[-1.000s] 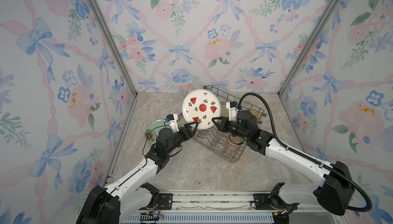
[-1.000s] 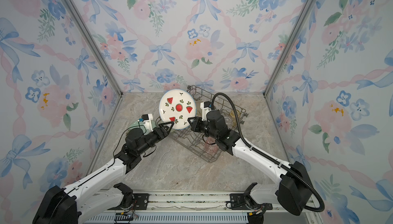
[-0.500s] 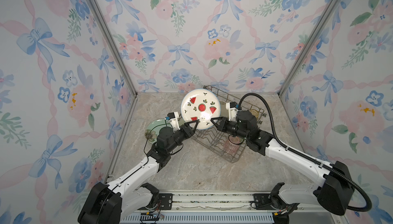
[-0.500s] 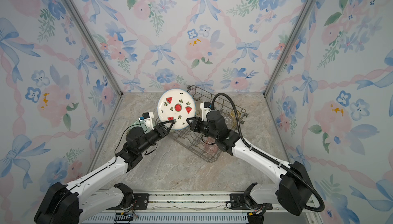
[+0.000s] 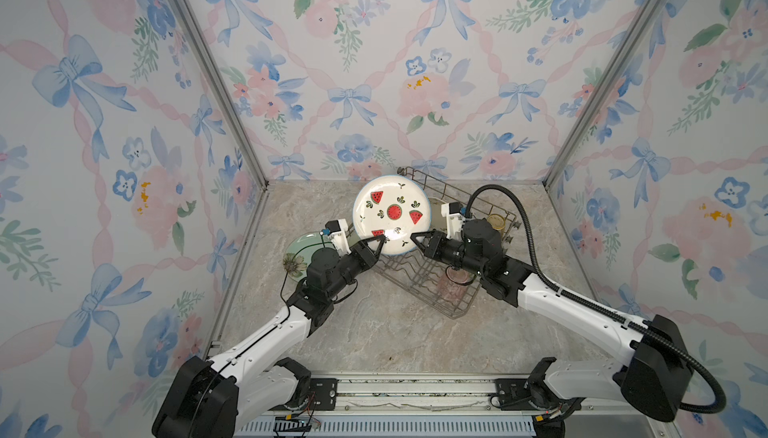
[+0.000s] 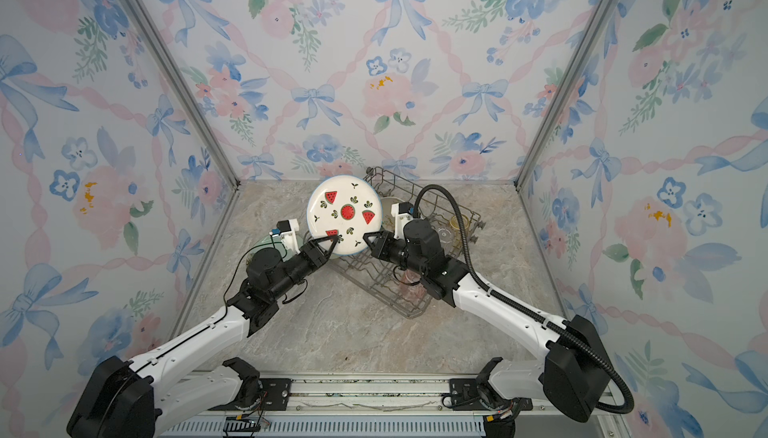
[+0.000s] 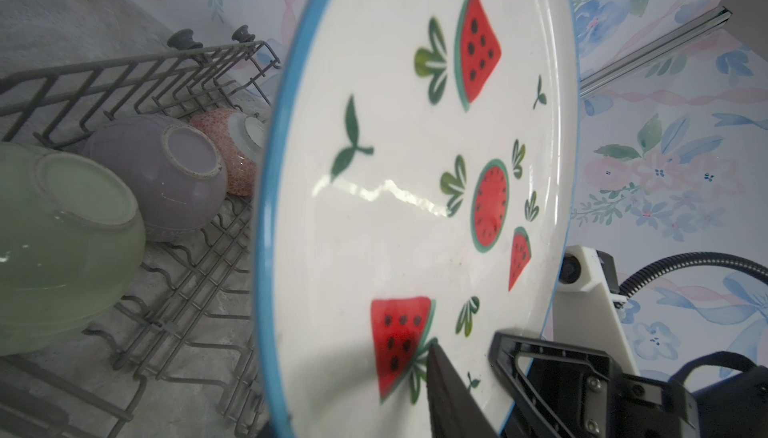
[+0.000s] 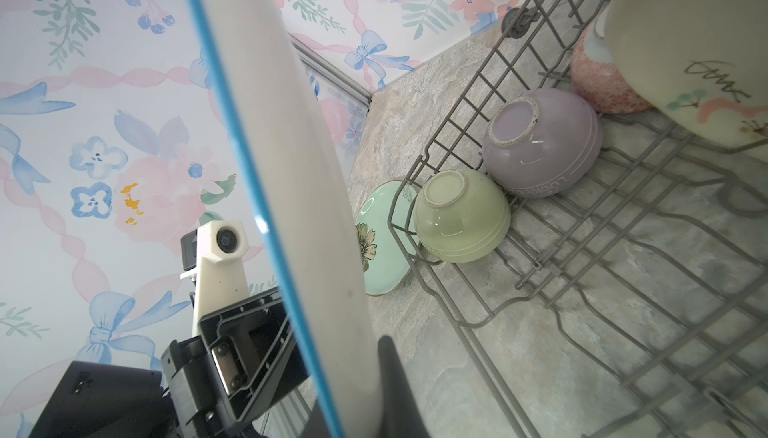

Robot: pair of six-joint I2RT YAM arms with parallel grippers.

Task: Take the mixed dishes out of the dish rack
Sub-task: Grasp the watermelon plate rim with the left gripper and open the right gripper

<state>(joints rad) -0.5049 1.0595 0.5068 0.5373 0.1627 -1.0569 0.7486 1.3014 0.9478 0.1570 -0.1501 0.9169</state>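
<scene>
Beside the left tool (image 5: 380, 244), one glossy mint plate (image 5: 299, 246) lies on the marbled surface (image 5: 395, 340). That tool's jaws straddle the lower rim of the round, blue-edged fruit-print plate (image 5: 390, 207); they are not pinching it; closing or not, we cannot tell. The right tool (image 5: 415, 240) is clamped on that rim, plate upright over the wire dish rack (image 5: 415, 293). Between the tools, three upturned bowls: green bowl (image 8: 461, 215), lilac bowl (image 8: 544, 144), pink bowl (image 8: 602, 78). Beyond the right tool, one cream plate (image 8: 698, 49). Bare surface under both arms.
</scene>
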